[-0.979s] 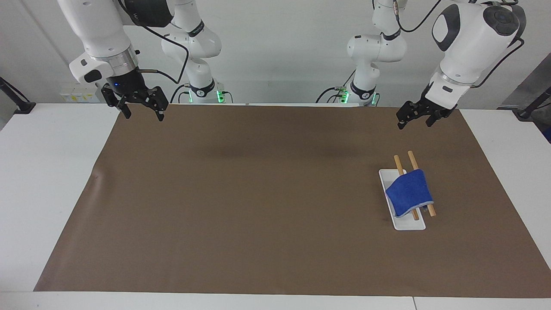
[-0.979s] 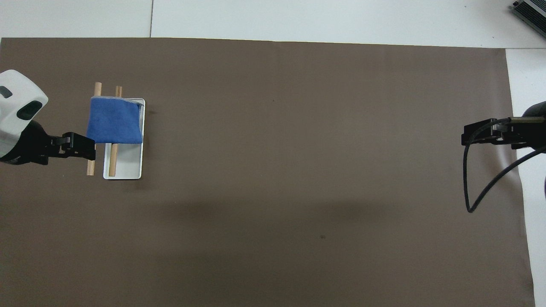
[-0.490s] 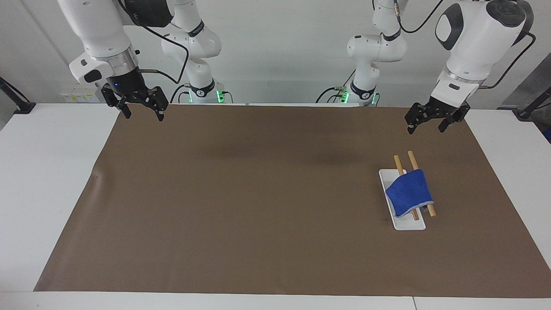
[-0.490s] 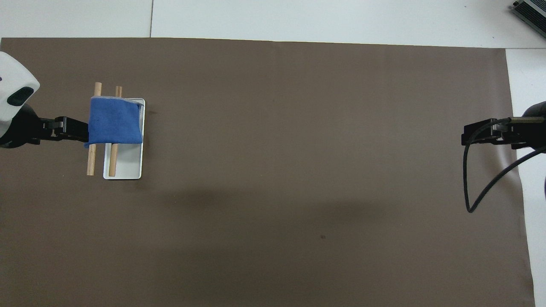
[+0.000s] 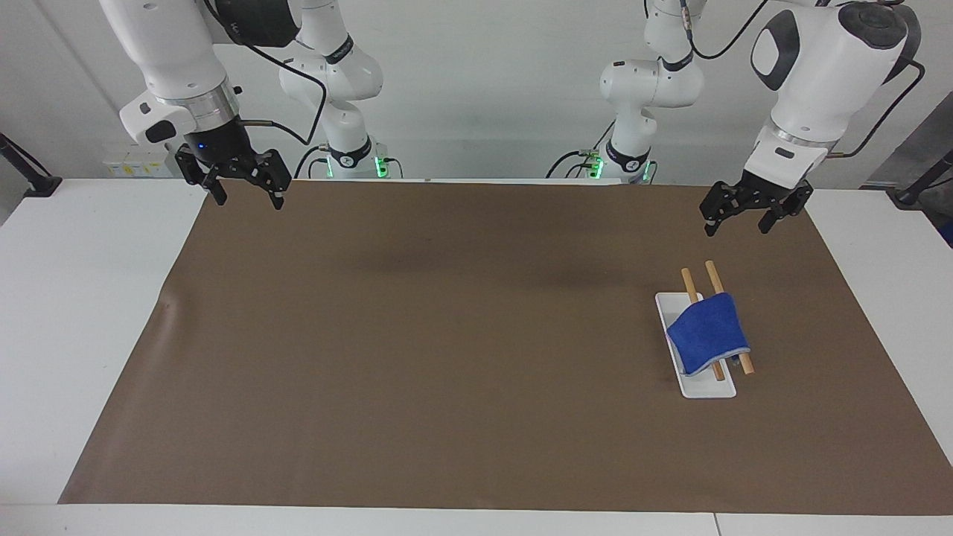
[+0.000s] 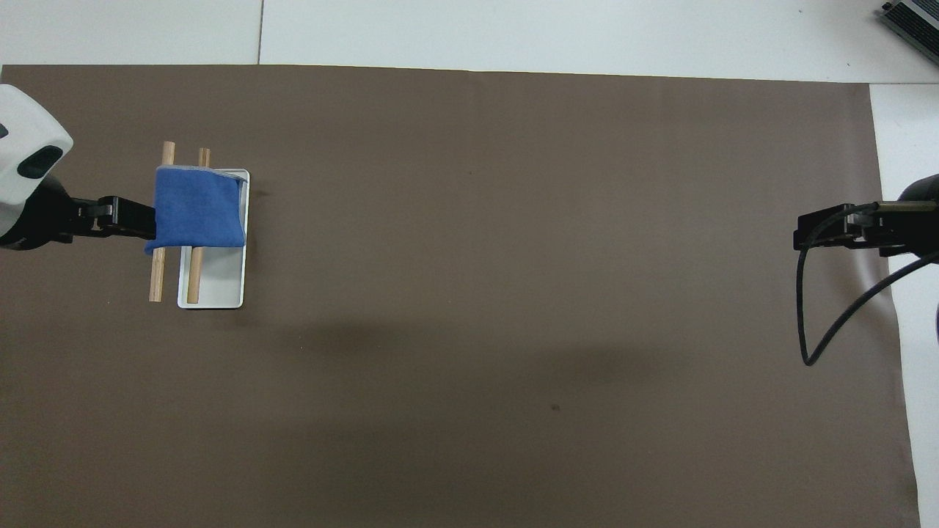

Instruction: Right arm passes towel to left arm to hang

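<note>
Shifting since a second ago toward its own table end, the left gripper (image 5: pixel 735 217) is hanging jaws apart over brown mat (image 5: pixel 447 335), right gripper (image 5: pixel 243 192) waiting likewise, towel (image 5: pixel 707 333) draping the white rack's (image 5: pixel 696 385) rods, white wall (image 5: pixel 484 89) backing

Over the last second only the left arm (image 5: pixel 811 89) has moved. Its pincer (image 5: pixel 743 211) has swung from the edge of the brown mat nearest the robots toward the left arm's end of the bench and risen very slightly; most of that shift happened early, and the last half second added only a little more. From overhead, the left pincer (image 6: pixel 121 222) has slid from beside the lower corner of the towel (image 6: pixel 196 209) up to its side edge, with its tip now meeting that edge in that view.
</note>
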Motion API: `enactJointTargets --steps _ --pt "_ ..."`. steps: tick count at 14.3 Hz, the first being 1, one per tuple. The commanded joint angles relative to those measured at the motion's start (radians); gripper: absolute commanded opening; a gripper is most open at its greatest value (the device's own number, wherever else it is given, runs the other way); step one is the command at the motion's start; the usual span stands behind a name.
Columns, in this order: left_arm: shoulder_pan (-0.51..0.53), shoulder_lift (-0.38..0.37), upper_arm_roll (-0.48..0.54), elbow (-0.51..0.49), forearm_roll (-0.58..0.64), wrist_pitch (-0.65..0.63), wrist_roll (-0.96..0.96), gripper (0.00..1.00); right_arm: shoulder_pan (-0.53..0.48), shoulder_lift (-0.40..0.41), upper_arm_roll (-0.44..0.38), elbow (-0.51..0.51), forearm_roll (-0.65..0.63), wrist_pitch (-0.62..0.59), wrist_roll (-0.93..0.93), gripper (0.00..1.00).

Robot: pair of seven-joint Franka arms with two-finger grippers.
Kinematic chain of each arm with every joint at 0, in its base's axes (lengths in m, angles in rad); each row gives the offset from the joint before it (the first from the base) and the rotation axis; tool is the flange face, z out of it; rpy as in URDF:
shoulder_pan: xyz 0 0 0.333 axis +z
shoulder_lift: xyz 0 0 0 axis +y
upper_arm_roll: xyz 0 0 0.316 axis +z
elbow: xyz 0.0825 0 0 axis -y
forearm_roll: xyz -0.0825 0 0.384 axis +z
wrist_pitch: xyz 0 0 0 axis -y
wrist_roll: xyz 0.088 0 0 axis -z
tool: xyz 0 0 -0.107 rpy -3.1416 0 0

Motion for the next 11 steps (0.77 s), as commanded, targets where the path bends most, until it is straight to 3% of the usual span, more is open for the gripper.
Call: enactJointTargets --steps 1,11 --pt "-0.015 -0.005 0.006 0.008 0.017 0.010 0.009 1.00 -0.008 -0.010 -0.001 0.000 0.022 -0.020 -0.021 1.00" --pt "-0.015 -0.009 0.002 0.008 -0.015 0.008 -0.004 1.00 -0.008 -0.010 -0.001 0.000 0.022 -0.020 -0.021 1.00"
